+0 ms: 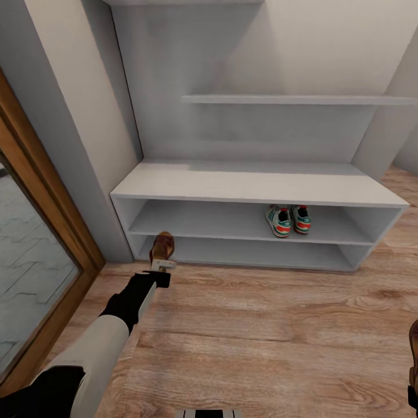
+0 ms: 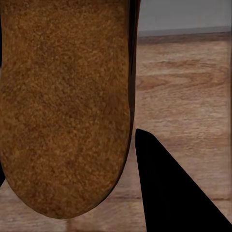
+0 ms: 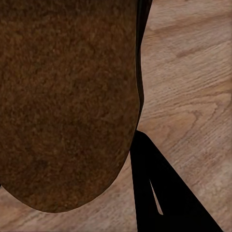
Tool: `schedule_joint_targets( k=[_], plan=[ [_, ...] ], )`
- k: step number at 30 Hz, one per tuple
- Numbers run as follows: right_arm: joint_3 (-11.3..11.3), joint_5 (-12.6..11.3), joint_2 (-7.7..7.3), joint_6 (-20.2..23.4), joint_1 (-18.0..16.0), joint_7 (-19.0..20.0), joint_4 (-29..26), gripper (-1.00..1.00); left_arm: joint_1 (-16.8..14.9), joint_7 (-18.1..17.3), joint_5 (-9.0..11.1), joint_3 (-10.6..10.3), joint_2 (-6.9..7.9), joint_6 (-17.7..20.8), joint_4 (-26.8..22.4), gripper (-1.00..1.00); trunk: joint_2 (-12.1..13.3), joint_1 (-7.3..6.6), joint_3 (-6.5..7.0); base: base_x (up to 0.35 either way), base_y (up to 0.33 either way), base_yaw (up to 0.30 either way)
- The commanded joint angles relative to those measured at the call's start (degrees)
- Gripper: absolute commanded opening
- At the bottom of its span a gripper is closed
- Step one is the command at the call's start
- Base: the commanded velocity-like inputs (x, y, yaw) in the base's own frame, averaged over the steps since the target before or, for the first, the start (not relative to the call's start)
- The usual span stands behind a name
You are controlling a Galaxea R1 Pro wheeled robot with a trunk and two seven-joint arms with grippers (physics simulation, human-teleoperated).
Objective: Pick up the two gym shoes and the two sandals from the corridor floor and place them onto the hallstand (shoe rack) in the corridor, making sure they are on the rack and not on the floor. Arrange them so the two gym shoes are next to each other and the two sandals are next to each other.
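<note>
Head view first: my left arm reaches out toward the hallstand (image 1: 258, 186), and my left end effector (image 1: 162, 264) is clamped on a sandal (image 1: 162, 247), held up in front of the left end of the lower open shelf, above the corridor floor (image 1: 261, 337). The two gym shoes (image 1: 288, 220) sit side by side on the upper open shelf, toward its right half, heels facing me. At the far right edge of the picture a sliver of the second sandal (image 1: 413, 348) shows low over the floor; my right end effector there is too cropped to read.

Left wrist view: the tan sole of the sandal (image 2: 65, 106) is right up against the camera, one dark finger (image 2: 174, 193) beside it, wood planks (image 2: 188, 92) behind and the pale base of the hallstand (image 2: 186, 17) beyond.

Right wrist view: the darker brown sole of the other sandal (image 3: 67, 101) is held close, a black finger (image 3: 159, 193) alongside it, so I'm gripping it here too, with plank floor (image 3: 193, 72) beneath.
</note>
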Motion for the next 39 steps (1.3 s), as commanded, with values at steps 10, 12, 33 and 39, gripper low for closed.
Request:
schedule_joint_targets(
  k=[10,12,33,39],
  plan=[
    [-0.5,0.4,-0.01,-0.2,-0.1,0.3,0.1,-1.00,0.4,-0.1,-0.6,0.0,-0.03,5.0,-5.8,-1.00,0.0,-0.01,-0.05,0.000,-0.068,0.000],
    [-0.5,0.4,-0.01,-0.2,-0.1,0.3,0.1,-1.00,0.5,-0.1,-0.6,0.0,-0.02,5.0,-5.9,-1.00,0.0,-0.01,-0.05,0.000,-0.242,0.000],
    [-0.5,0.4,0.03,-0.2,0.0,0.3,0.2,-1.00,0.9,0.0,-0.6,0.1,-0.01,4.9,-6.0,-1.00,0.0,-0.01,-0.05,0.085,-0.253,0.000],
    [-0.5,0.4,0.05,-0.2,-0.1,0.3,0.2,-1.00,0.9,-0.1,-0.6,0.1,-0.02,4.8,-6.0,-1.00,0.0,-0.01,-0.05,0.230,-0.193,0.000]
  ],
)
